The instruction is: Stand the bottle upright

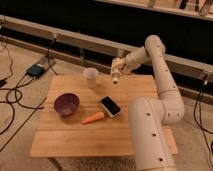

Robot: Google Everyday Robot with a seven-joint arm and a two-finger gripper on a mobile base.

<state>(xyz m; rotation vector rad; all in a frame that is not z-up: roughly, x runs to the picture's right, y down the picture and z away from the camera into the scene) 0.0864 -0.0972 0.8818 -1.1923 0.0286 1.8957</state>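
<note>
1. Two-finger gripper (116, 69): on the cream robot arm (161, 70), over the far edge of the table, just right of the cup; jaws shut on nothing.
2. White tapered open-topped cup (90, 77): upright, far side.
3. Round purple bowl (66, 104): left part.
4. Orange carrot (93, 118): lying mid-table.
5. Dark flat rectangular object (110, 106): just beside the carrot.
6. Light wooden table (75, 142).

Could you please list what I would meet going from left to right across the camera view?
Purple bowl → white cup → tool, over the table's far edge, just right of the cup.
</note>
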